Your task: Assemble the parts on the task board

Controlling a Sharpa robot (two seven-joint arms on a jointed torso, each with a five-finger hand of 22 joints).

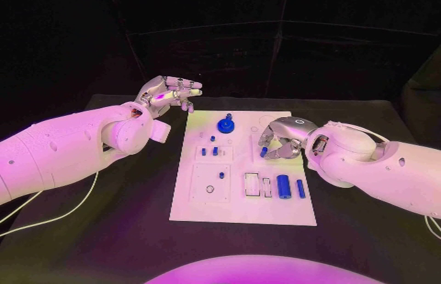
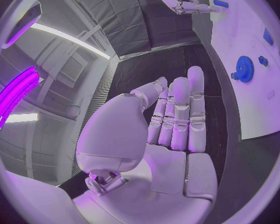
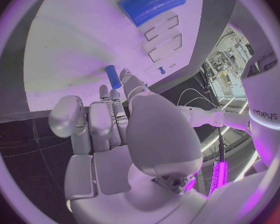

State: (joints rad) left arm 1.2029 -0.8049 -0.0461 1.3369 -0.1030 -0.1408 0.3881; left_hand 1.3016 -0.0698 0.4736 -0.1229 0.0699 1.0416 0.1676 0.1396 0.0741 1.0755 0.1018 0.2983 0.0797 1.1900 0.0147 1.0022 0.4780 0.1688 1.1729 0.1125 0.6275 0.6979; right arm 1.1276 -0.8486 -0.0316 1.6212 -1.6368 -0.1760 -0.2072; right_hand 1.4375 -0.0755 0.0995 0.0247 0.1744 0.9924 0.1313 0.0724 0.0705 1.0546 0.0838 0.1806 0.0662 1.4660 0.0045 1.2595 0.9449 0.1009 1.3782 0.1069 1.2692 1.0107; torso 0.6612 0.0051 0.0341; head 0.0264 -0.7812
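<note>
Black table (image 1: 110,233), white task board (image 1: 241,207) centred. Left hand (image 1: 170,94) off board's far-left corner, fingers straight, empty. Right hand (image 1: 280,141) over board pinching small blue peg (image 1: 264,151).

**Open tabletop on both flanks, right hand crowding mid-board**

Bare black tabletop (image 1: 110,207) lies open left, right and in front of the task board (image 1: 243,211). The right hand (image 1: 278,141) sits low over the board's right-middle, fingers curled by a small blue peg (image 1: 264,151), blocking approach there. The left hand (image 1: 170,93) is raised off the board's far-left corner, clear of it. The blue gear (image 1: 226,126) lies flat as an obstacle near the far edge; two blue cylinders (image 1: 291,186) lie by the near-right slots
</note>
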